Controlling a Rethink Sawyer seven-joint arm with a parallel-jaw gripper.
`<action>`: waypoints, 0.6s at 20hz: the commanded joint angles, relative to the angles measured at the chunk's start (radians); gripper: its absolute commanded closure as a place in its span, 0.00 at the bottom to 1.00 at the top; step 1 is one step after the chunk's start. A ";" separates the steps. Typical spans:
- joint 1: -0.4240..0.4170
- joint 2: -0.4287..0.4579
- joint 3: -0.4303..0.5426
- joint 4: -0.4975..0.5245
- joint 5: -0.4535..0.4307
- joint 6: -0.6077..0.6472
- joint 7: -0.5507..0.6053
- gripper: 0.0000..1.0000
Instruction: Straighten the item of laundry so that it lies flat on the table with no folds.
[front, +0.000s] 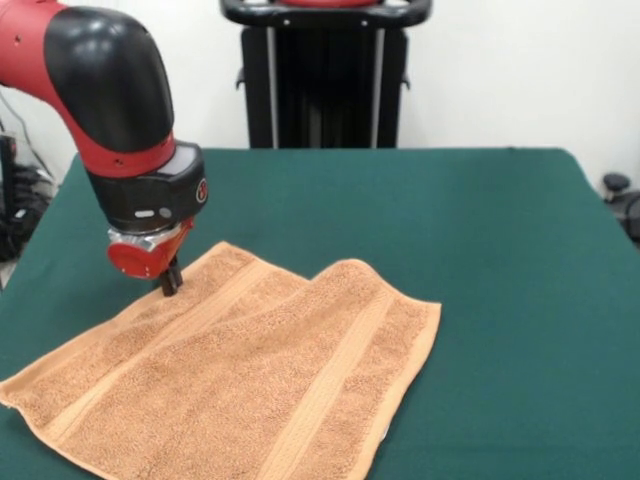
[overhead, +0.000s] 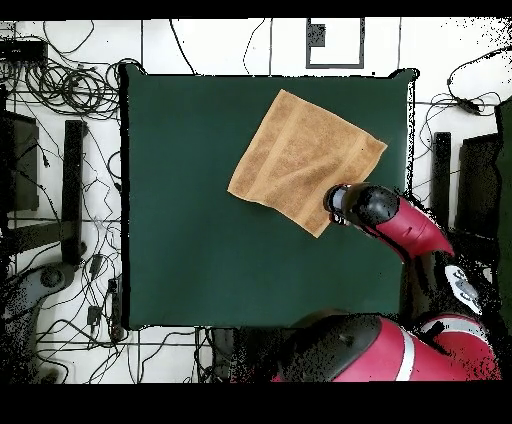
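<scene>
A soft, light orange-tan terry-cloth towel (front: 240, 380) lies on the big table with the dark green felt top (front: 500, 260). In the front view the towel fills the lower left of the frame, and its bottom part runs off the lower edge. It looks nearly flat. Two woven bands run across it, one near the left side and one near the right side. At its top edge there is a dip between two bumps, and the right part looks like it sits a little over the rest, but it is hard to be sure if that is a fold. The red and black robot arm (front: 100, 90) comes down from the upper left of the frame. Its small dark gripper (front: 170, 283) touches the towel close to the towel's top left edge. The tips look close together, pressed on the cloth, but you cannot tell if they pinch it. In the overhead view the towel (overhead: 303, 160) sits turned like a diamond in the upper right part of the table (overhead: 200, 220). The arm (overhead: 400, 225) reaches up from the lower right of the frame to the towel's right side, and it hides the gripper.
</scene>
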 joint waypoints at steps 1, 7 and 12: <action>-0.063 0.278 0.050 -0.038 -0.169 -0.288 -0.149 1.00; -0.031 0.252 -0.001 -0.058 -0.232 -0.224 -0.126 1.00; -0.031 0.242 -0.019 -0.076 -0.287 -0.202 -0.130 1.00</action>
